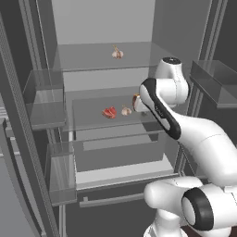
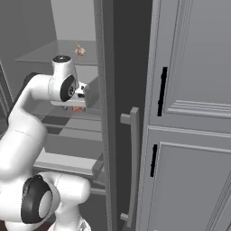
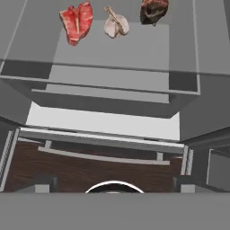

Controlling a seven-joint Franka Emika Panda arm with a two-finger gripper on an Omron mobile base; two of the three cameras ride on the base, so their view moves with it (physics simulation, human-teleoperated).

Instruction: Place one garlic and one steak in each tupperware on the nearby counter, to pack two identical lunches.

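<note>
The arm reaches into an open fridge, its white wrist at centre right of the left base view, in front of the middle glass shelf (image 1: 92, 118). On that shelf, near the middle of the frame, lies a red steak (image 1: 109, 112) with a pale garlic (image 1: 126, 110) just beside it to the right, and a darker brown piece (image 1: 136, 101) further right, partly hidden behind the arm. A second garlic (image 1: 117, 53) sits alone on the upper shelf (image 1: 83, 58), towards the top centre of the frame. In the hand view the same three things line the top edge: the steak at upper left, showing a pale streak down its middle, the garlic next to it at top centre, and the dark piece at upper right, cut off by the frame; the three lie apart, none touching. Below them the shelf's front edge runs across the frame, then a white drawer front, and dark brown floor at the bottom. The gripper's jaws are not clear in any view, but it stands wide open and holds nothing. In the right base view the arm rises at left, beside the fridge door's edge, with tall grey panelled cabinets (image 2: 194, 113) bearing black bar handles filling the right half.
</note>
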